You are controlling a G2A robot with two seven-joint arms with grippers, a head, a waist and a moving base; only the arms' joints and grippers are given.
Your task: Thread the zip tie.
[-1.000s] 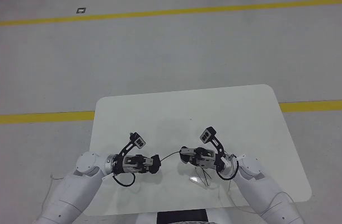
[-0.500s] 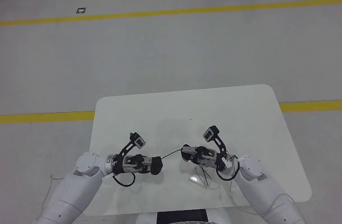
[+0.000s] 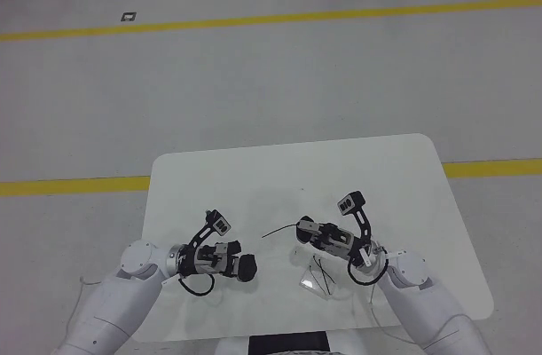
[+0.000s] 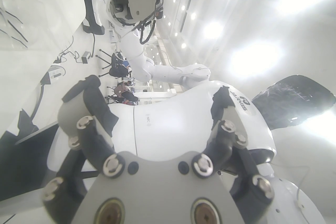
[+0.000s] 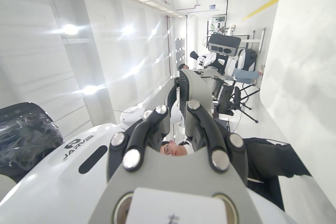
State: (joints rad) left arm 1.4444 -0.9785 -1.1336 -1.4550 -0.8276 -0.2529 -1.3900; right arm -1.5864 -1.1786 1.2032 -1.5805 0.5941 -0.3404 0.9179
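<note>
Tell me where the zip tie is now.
In the top view the zip tie juts from the right gripper toward the left gripper, without touching it.

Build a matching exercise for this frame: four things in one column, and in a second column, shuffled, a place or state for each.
Column one:
1. left gripper
2. right gripper
3. zip tie
4. clear bag

Column two:
A. lies flat on the table
B. fingers wide apart, holding nothing
C. sticks out from one gripper's tips toward the other gripper
D. fingers closed on a thin dark strip

Pairs: 1-B; 2-D; 3-C; 4-A
</note>
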